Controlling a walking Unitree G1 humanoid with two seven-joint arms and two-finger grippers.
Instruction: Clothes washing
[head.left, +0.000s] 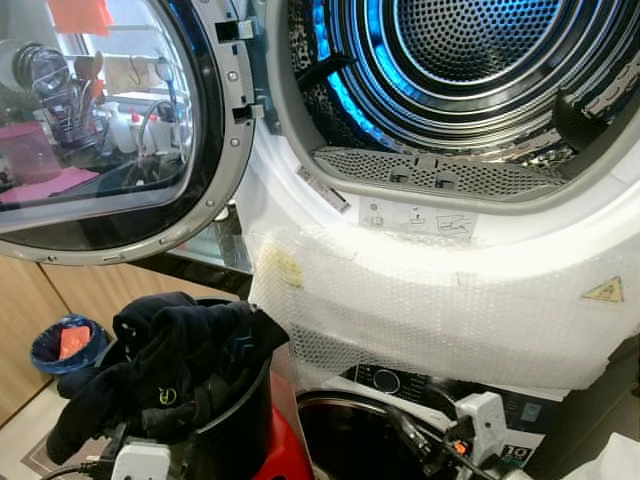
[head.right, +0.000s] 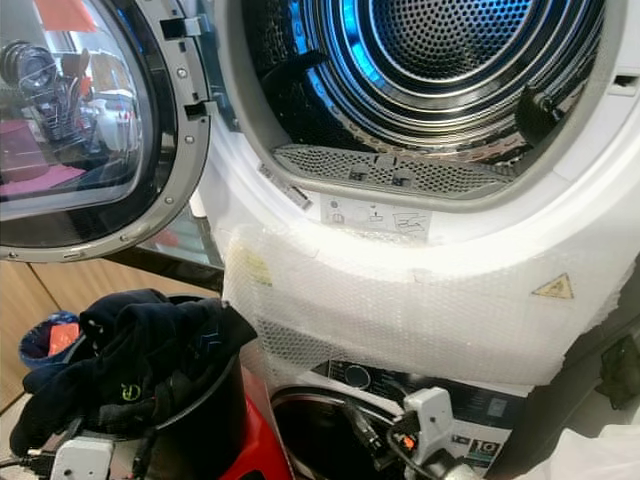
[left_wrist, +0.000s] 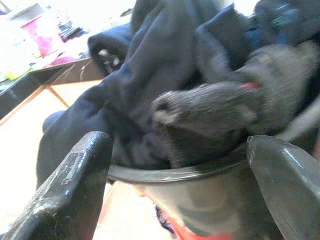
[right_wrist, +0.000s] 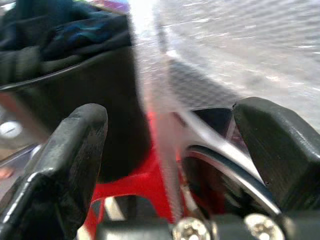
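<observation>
A black bucket (head.left: 235, 420) heaped with dark clothes (head.left: 170, 365) stands low at the left, below the machine's front. Above it the drum (head.left: 450, 70) of the upper machine is open, lit blue inside, with no laundry showing in it. Its round glass door (head.left: 100, 130) is swung out to the left. In the left wrist view my left gripper (left_wrist: 180, 145) is open, close to the bucket's rim (left_wrist: 175, 172), and the dark clothes (left_wrist: 165, 80) bulge over that rim. My right gripper (right_wrist: 170, 112) is open too, low beside the bucket (right_wrist: 95, 100).
Bubble wrap (head.left: 430, 310) covers the machine's front below the drum opening. A second machine with a round door (head.left: 350, 430) sits underneath, and a red stand (head.left: 285, 450) is at the bucket's foot. A blue bin (head.left: 68, 345) stands on the floor at far left, by wooden cabinets (head.left: 30, 310).
</observation>
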